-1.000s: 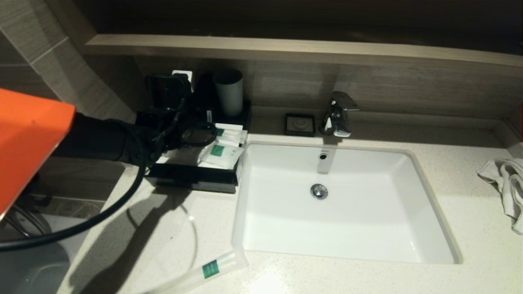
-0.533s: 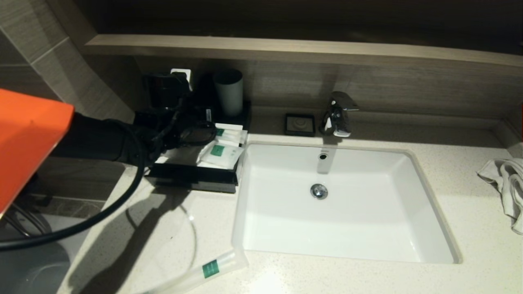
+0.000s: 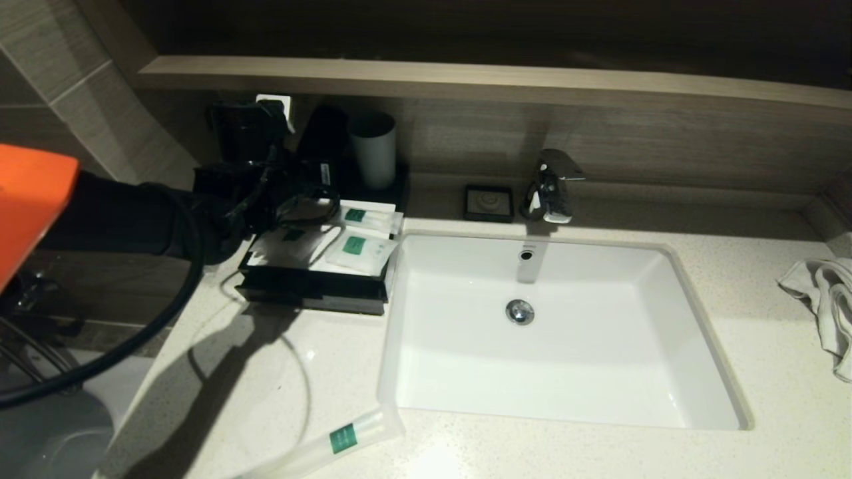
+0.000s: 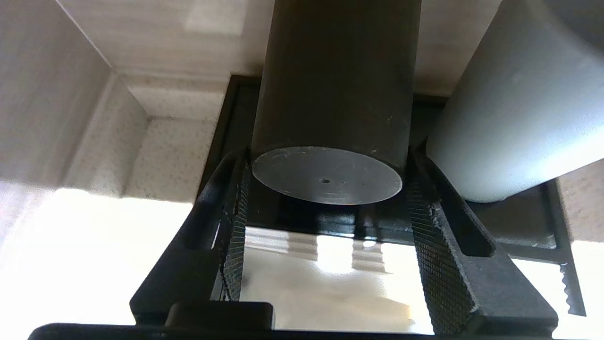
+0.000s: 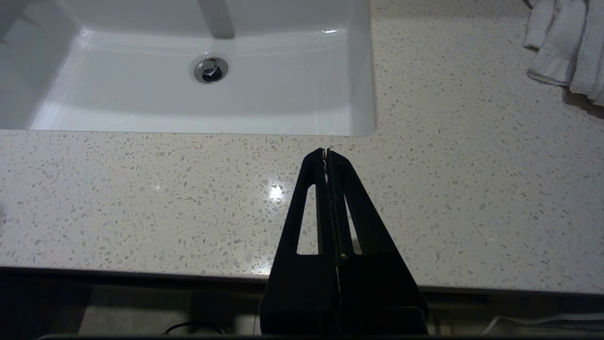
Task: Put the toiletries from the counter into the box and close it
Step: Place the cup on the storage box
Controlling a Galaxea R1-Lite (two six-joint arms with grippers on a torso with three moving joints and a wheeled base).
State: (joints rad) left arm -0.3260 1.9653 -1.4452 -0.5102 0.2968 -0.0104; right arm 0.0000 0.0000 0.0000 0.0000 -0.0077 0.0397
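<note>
Nearest on the speckled bench (image 3: pixel 599 459), at its front edge left of the sink basin (image 3: pixel 552 332), one long slim toiletry packet (image 3: pixel 333 442) with a green label lies alone, well apart from the box. The right tool (image 5: pixel 326 152) hangs over the bench's front edge, its fingers pressed flat together with nothing between them. A crumpled white towel (image 3: pixel 822 303) sits at the far right. Further back, left of the basin, the flat black box (image 3: pixel 313 293) carries three packets on its white top: a pillow pouch (image 3: pixel 359 249), a slim one (image 3: pixel 366 218) behind it, and another in shadow (image 3: pixel 289 243). Above the box's rear, the left tool (image 4: pixel 325 189) is clamped around the base of a black tumbler (image 4: pixel 335 80), lifted and tilted, just beside the grey tumbler (image 3: pixel 373 150). Against the wall stand a small black square dish (image 3: pixel 489 201) and the chrome tap (image 3: pixel 551 186).
</note>
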